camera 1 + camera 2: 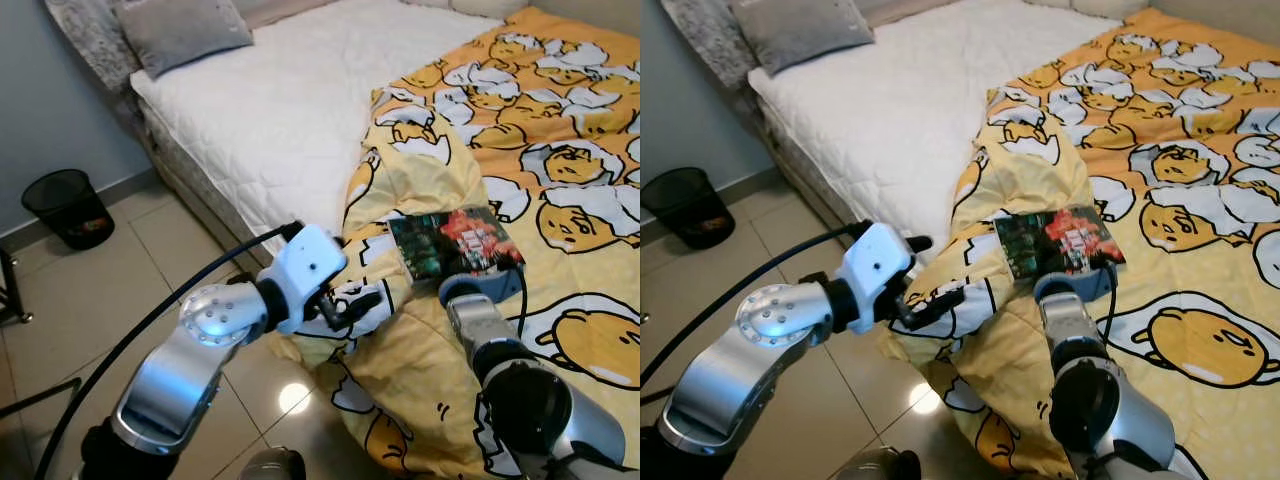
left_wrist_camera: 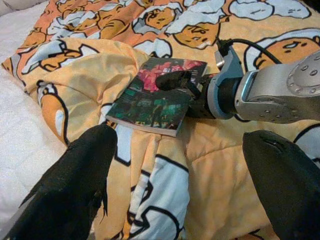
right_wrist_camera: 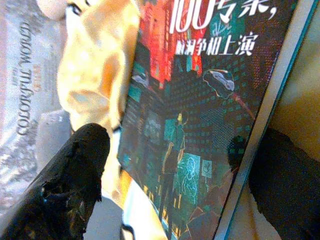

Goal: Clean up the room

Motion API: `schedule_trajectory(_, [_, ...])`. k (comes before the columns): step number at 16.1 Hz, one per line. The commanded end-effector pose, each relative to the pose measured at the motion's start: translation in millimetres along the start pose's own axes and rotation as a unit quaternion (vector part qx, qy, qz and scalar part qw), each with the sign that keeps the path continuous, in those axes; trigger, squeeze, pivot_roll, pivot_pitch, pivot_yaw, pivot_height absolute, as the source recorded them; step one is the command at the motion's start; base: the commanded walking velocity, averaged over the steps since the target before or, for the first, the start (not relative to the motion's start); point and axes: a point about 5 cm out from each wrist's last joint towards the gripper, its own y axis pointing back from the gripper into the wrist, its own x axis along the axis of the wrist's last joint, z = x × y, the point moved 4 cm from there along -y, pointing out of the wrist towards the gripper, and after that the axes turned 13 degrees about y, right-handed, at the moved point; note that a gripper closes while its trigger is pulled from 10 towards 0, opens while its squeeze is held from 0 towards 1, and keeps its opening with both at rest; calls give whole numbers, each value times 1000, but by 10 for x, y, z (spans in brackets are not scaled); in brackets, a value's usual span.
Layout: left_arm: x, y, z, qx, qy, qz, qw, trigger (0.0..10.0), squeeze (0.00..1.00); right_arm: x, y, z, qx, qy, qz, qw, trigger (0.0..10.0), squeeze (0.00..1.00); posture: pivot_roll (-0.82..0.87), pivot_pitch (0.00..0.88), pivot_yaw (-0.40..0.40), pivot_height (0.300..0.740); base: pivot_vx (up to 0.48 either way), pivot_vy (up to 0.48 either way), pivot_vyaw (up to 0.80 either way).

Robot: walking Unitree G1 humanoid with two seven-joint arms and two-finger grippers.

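Bedrm: book [image 1: 455, 241] on yellow duvet [image 1: 560, 130]

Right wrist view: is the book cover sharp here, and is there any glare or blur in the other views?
Right wrist view: the book is close, its printed characters readable, the black fingers soft. Left eye view: a bright reflection on the floor tile. Left wrist view: the near fingers blurred, the book sharp.
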Motion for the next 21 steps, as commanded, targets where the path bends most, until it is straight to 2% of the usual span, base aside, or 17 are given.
schedule_trajectory(1, [-70,7,-4,11,0,-15,1000,10000,953,97,-38,-141,21,-14,20,999,8627,0,276,79,77,740,0,0,0])
schedule_trajectory(2, [-80,13,-4,12,2,-18,1000,10000,953,96,-39,-145,21,-14,19,999,8627,0,276,79,77,740,0,0,0])
schedule_trajectory(3, [-176,71,-28,16,8,-31,999,10000,953,64,-40,-139,16,-3,9,1000,3451,0,276,74,77,740,0,0,0])
schedule_trajectory(4, [-272,155,-66,20,14,-46,999,10000,953,29,-38,-127,10,1,1,1000,0,0,265,69,74,740,0,0,0])
schedule_trajectory(6, [-328,222,-107,26,15,-57,998,10000,949,4,-35,-122,7,0,-2,1000,0,0,260,64,69,740,0,0,0])
schedule_trajectory(7, [-398,295,-214,53,19,-61,997,10000,953,-6,-36,-138,12,0,-4,1000,0,0,259,58,64,740,0,0,0])
schedule_trajectory(9, [-720,400,-521,97,43,-59,993,10000,957,-4,-37,-143,14,2,-5,1000,0,0,259,52,53,740,0,0,0])
schedule_trajectory(11, [-929,478,-608,110,63,-56,990,10000,953,1,-39,-150,15,1,-4,1000,0,0,254,42,48,740,0,0,0])
schedule_trajectory(12, [-1115,600,-680,125,79,-58,987,10000,949,9,-43,-167,17,-1,-2,1000,0,0,253,40,47,740,0,0,0])
schedule_trajectory(13, [-1123,607,-684,125,79,-58,987,10000,949,9,-43,-168,17,-1,-2,1000,0,0,253,40,47,740,0,0,0])
schedule_trajectory(16, [-1460,795,-802,143,107,-59,982,10000,949,3,-47,-188,20,0,-3,1000,0,0,251,36,35,740,0,0,0])
schedule_trajectory(18, [-1436,684,-891,148,111,-48,982,10000,949,-8,-46,-187,20,3,-6,1000,0,0,252,35,21,740,0,0,0])
schedule_trajectory(19, [-1384,572,-933,136,116,-32,983,10000,949,-17,-45,-186,20,5,-8,1000,0,0,248,36,13,740,0,0,0])
schedule_trajectory(21, [-1214,396,-760,58,118,-8,991,10000,937,-27,-42,-174,17,10,-11,1000,0,0,243,33,8,740,0,0,0])
